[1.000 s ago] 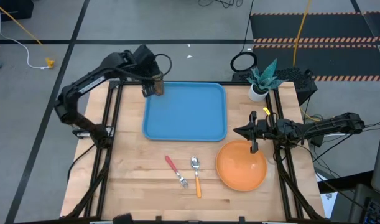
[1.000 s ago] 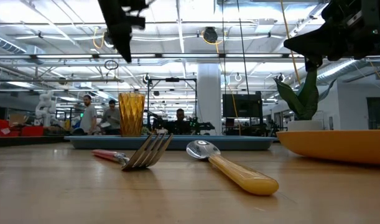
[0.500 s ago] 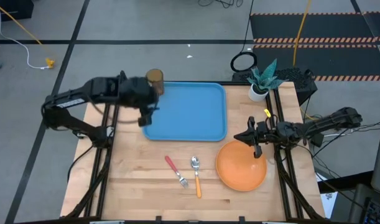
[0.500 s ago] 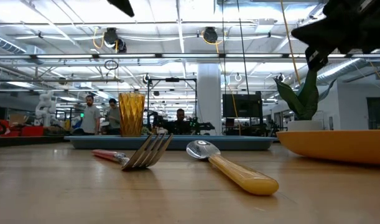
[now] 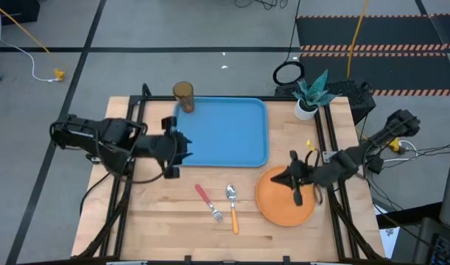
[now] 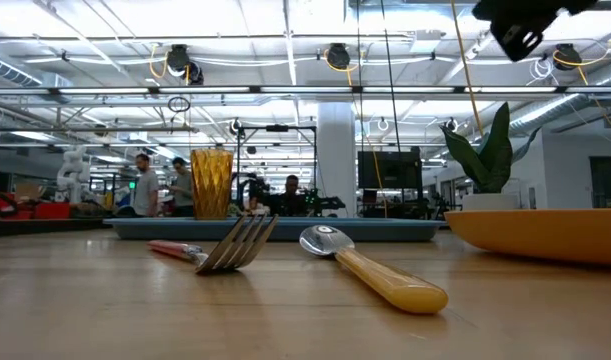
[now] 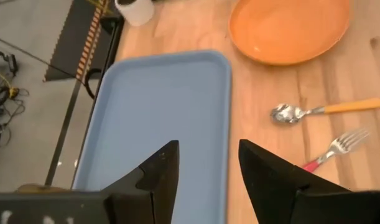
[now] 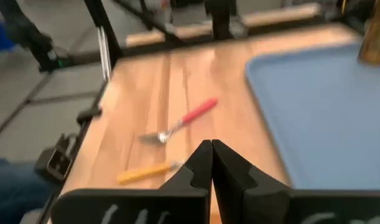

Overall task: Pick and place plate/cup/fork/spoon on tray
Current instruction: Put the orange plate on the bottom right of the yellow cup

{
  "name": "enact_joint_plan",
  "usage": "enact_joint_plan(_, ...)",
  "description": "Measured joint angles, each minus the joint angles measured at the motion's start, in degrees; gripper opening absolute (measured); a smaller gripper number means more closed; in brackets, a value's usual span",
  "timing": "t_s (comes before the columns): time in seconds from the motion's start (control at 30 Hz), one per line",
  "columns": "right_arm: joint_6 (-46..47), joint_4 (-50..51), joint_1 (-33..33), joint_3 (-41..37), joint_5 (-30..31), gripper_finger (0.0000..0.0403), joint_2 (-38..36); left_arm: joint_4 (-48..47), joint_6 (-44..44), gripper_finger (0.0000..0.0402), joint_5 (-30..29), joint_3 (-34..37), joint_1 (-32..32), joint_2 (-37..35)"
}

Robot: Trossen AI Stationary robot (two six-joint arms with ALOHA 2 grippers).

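The amber cup (image 5: 183, 96) stands upright on its base in the far left corner of the light-blue tray (image 5: 225, 136); it also shows in the low view (image 6: 212, 184). The orange plate (image 5: 283, 199) lies on the table, right of the tray's near edge. The red-handled fork (image 5: 208, 202) and the orange-handled spoon (image 5: 232, 209) lie side by side on the wood in front of the tray. My left gripper (image 5: 182, 147) is open and empty over the tray's left near part (image 7: 205, 168). My right gripper (image 5: 294, 182) is shut and empty above the plate, its fingers out of the low view (image 6: 520, 35).
A small potted plant (image 5: 309, 92) stands at the table's far right corner. Dark frame rails run along the table's left (image 5: 129, 169) and right (image 5: 335, 199) sides. People stand in the room beyond the table (image 6: 145, 185).
My left gripper has drawn back from above the cup toward the table's near left side, and now hangs over the tray's left near part. The cup stays upright in the tray's corner. My right gripper has gone toward the near edge, over the plate.
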State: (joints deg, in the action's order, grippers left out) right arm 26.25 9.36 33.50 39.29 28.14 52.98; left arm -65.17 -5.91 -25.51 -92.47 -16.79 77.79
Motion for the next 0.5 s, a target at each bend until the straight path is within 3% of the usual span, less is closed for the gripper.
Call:
enact_joint_plan(0.3, 15.0, 16.5, 9.7, 14.6, -0.1, 0.0001, 16.3, 7.6, -2.2, 0.017, -4.8, 0.0, -8.4, 3.0)
enact_joint_plan(0.5, 23.8, 21.1, 15.1, 19.9, -2.9, 0.0027, 23.7, 11.8, -2.2, 0.017, -6.6, -0.1, -11.3, 5.5)
